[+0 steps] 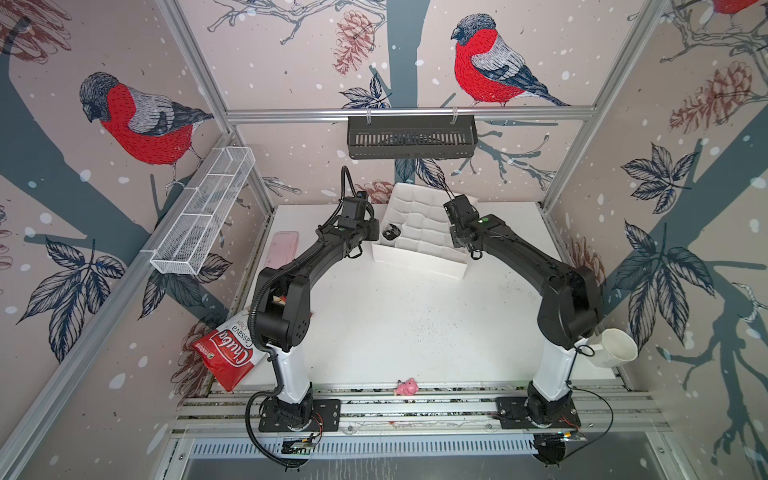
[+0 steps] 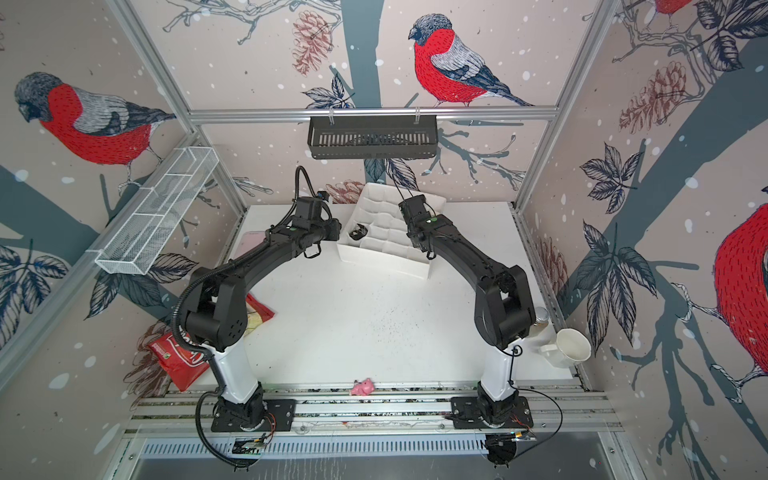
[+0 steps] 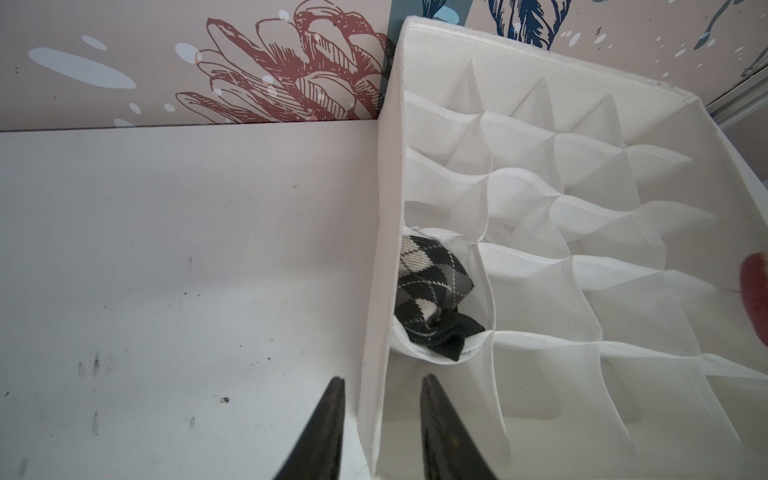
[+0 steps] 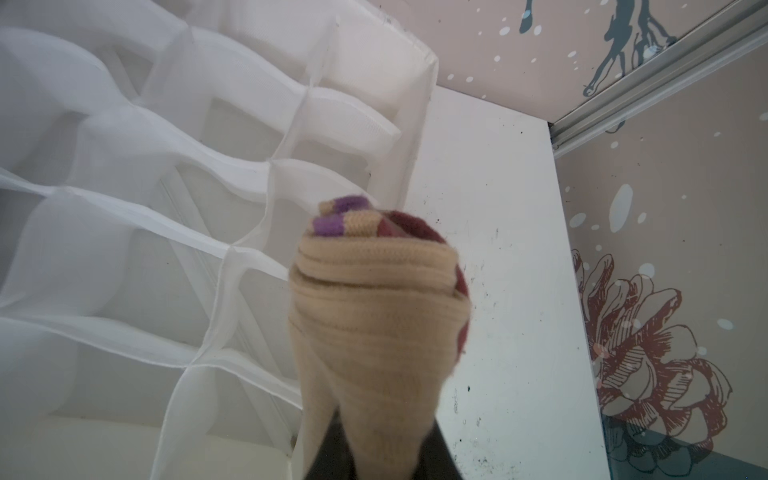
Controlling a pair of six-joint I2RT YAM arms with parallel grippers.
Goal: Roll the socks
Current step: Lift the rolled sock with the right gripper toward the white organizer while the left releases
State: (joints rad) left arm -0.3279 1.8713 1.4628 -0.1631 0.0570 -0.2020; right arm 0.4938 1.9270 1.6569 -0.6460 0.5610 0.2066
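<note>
Your right gripper [image 4: 382, 436] is clamped on the rolled tan sock [image 4: 374, 316], with its fingertips buried in the knit and the jaws narrow. The roll hangs over the right wall of the organiser [image 4: 411, 137], which stands at the bench's [image 1: 395, 324] far edge. Your left gripper [image 3: 384, 378] is part open and holds nothing, hovering beside the organiser's left wall. The argyle sock [image 3: 432, 295] lies bundled in a cell against that wall, toward the near corner. Both socks look light, soft and springy, so a loose roll will likely unwind. Pinch across the middle of the bundle and through every layer, since a grip on a single flap would probably peel it open.
</note>
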